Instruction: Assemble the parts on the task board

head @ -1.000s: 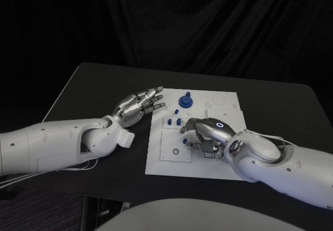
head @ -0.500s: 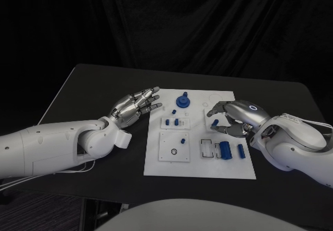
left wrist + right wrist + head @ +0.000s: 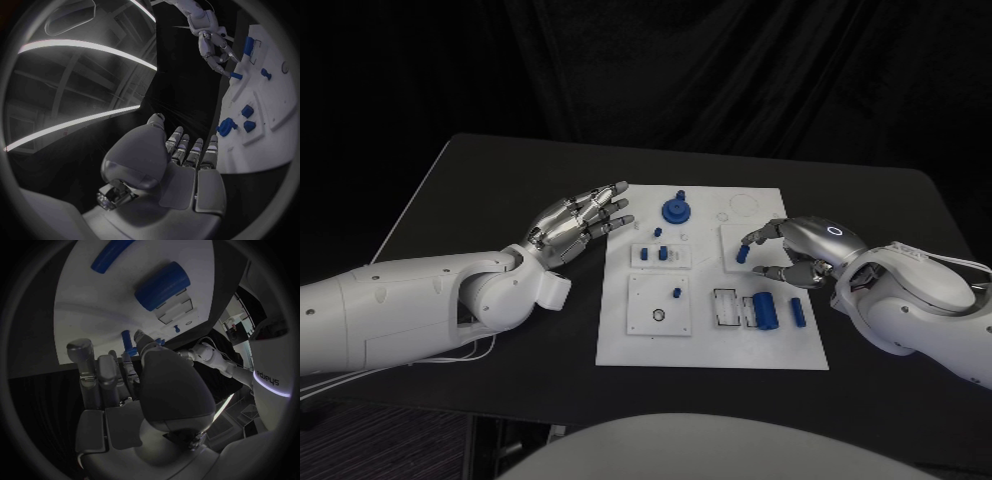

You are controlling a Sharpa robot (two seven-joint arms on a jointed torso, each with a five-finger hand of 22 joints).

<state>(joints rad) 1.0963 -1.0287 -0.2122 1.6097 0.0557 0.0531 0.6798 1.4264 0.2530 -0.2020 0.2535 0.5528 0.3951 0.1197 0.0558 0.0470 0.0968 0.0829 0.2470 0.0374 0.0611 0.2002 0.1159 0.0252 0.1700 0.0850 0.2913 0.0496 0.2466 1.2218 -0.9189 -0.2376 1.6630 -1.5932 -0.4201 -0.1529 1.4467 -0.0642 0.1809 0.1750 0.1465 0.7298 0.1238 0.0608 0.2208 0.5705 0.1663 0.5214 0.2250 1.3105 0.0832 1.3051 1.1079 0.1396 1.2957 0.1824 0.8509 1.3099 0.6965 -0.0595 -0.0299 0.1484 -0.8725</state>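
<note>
The white task board [image 3: 711,345] lies mid-table. My right hand [image 3: 798,250] hovers over its right half and is part open around a small blue peg [image 3: 741,255], not yet gripping it; the peg [image 3: 128,342] sits between thumb and fingers, on a square sub-plate. In the left wrist view the same right hand [image 3: 212,45] has the peg [image 3: 235,76] near its tips. My left hand [image 3: 581,220] floats open beside the board's left edge, fingers stretched and holding nothing. A blue gear knob [image 3: 678,210] stands at the board's far side.
Small blue pegs [image 3: 661,253] stand in a sub-plate near the middle, and another peg [image 3: 678,293] stands in the plate below. A blue cylinder [image 3: 764,310] and a blue bar [image 3: 798,311] lie at the near right. Black table [image 3: 488,190] surrounds the board.
My right hand has swung from the near-left sub-plate to the right half of the board, carrying nothing. The left hand has stayed in place.
</note>
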